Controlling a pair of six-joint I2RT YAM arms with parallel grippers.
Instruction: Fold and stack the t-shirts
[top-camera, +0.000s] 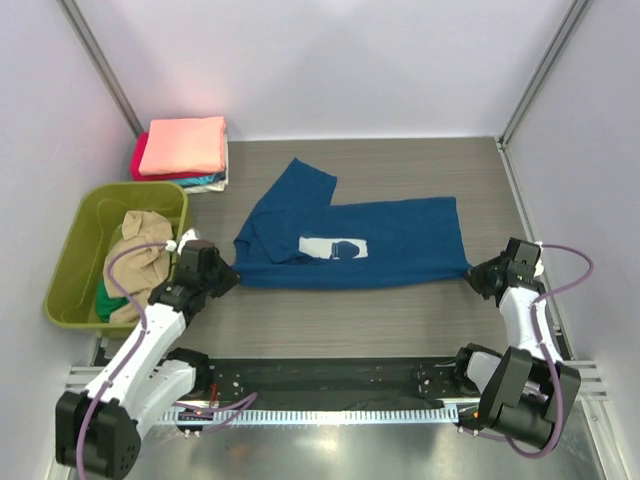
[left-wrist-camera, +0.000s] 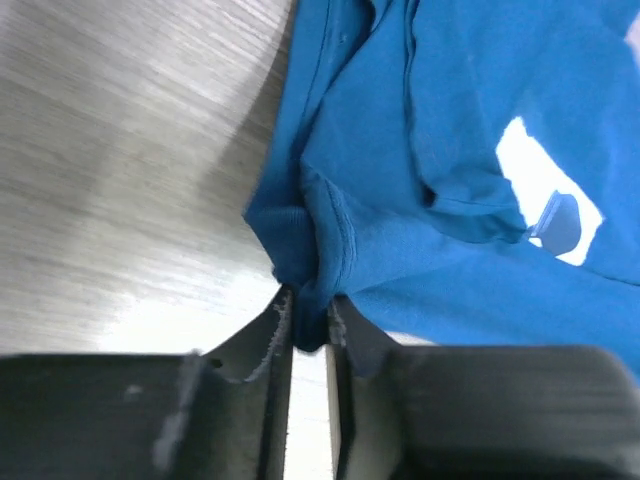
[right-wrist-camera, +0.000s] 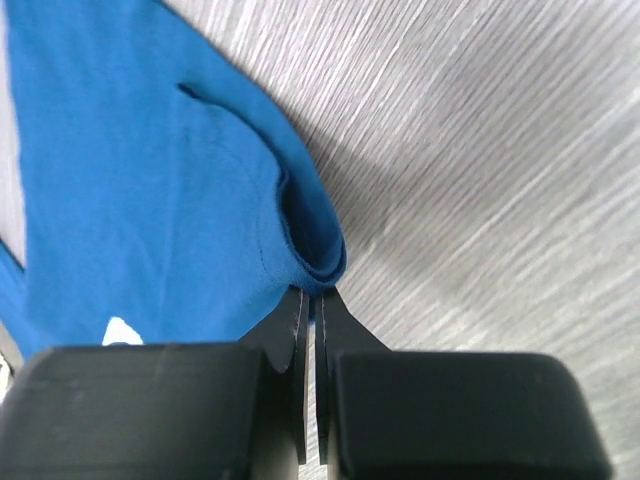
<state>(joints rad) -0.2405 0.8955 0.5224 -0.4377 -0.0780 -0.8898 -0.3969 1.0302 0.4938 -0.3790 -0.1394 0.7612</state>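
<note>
On the table (top-camera: 400, 320) the flat shirt (top-camera: 400, 245) lies in the middle, the shirt pile (top-camera: 182, 148) at eleven o'clock, the tub (top-camera: 80, 255) at nine.

This looks like a robotics lab test cell rather than a home. Plain white panels (top-camera: 330, 60) box in a wood-grain table (top-camera: 400, 320), and metal frame posts (top-camera: 100, 60) climb the corners. Two arms, left (top-camera: 150, 340) and right (top-camera: 525, 320), are bolted to an aluminium rail (top-camera: 340, 412) trailing loose purplish cables (top-camera: 588, 262), probably signal leads.
</note>
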